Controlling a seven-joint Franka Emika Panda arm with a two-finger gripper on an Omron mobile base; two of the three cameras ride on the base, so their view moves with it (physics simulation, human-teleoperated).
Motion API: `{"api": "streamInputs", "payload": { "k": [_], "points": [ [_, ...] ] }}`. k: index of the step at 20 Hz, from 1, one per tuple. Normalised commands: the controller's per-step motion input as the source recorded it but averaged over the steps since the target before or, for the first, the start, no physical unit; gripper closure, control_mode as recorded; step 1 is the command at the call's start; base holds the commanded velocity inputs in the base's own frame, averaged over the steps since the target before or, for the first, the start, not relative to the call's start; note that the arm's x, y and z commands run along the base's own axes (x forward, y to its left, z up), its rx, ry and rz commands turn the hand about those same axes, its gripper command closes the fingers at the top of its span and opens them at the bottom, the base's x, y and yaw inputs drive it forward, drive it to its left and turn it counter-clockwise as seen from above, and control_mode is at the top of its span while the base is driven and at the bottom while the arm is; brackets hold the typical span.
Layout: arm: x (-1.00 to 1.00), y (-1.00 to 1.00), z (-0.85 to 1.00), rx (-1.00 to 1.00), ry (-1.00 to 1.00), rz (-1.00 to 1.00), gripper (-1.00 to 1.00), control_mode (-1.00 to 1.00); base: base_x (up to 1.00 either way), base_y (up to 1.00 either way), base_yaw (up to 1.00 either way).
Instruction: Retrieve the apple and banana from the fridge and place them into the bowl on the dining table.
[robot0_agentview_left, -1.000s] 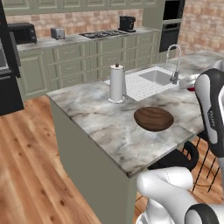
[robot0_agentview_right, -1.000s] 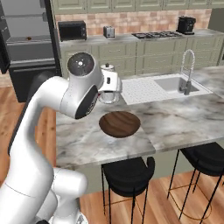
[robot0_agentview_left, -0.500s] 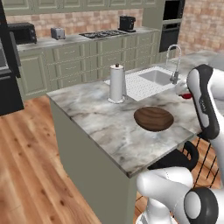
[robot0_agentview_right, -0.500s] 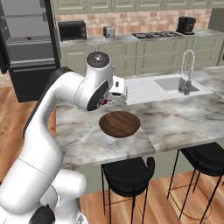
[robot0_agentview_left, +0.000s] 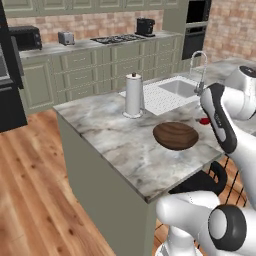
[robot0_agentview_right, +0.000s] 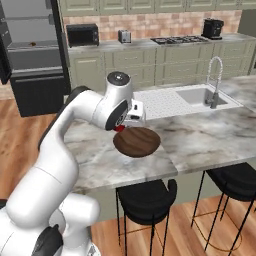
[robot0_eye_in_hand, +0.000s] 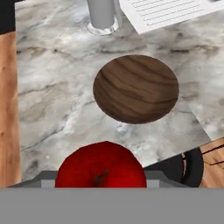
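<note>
Sitting on marbled dining table (robot0_agentview_left: 115, 145) w/ brick wall (robot0_agentview_left: 95, 25) behind (bowl (robot0_eye_in_hand: 136, 89)); hand (robot0_eye_in_hand: 101, 186) clamps apple (robot0_eye_in_hand: 101, 168).

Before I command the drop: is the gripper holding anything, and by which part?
The gripper holds the apple by its sides, above the dining table beside the bowl.

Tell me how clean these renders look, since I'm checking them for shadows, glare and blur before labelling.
Hand view: sharp, flat lighting; the apple is partly hidden by the grey gripper body, and the bowl shows crisp wood grain without glare. Left base view: soft and slightly blurry, the bowl casting only a faint shadow on the dining table. Right base view: similarly soft; the fridge interior looks evenly pale.
</note>
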Motion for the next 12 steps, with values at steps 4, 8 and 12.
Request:
{"api": "streamInputs", "payload": {
  "k": [4,8,12],
  "points": [
    [0.39,0.00,-0.55,0.00,0.01,0.00,1.00,-1.00,0.00,0.00,0.00],
    [0.53,0.00,-0.51,0.00,0.00,0.00,1.00,-1.00,0.00,0.00,0.00],
    [0.52,0.00,-0.47,0.00,0.00,0.00,1.00,-1.00,0.00,0.00,0.00]
  ]
}}
